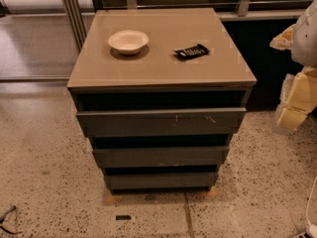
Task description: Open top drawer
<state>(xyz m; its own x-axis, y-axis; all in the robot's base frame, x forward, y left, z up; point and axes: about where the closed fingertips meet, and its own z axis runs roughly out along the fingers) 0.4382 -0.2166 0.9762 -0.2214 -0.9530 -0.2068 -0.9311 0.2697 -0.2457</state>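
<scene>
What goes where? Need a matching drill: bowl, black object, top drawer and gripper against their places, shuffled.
1 white bowl
2 black object
3 top drawer
4 gripper

A right edge of view, off the cabinet
B cabinet top, left
C just under cabinet top, scratched front
D cabinet top, right

Pairs: 1-B, 2-D, 3-C, 4-A

My feed is dim, warm and soft, light from above sheening the cabinet top (163,71), the gripper (296,98) a pale blur at right edge.
</scene>
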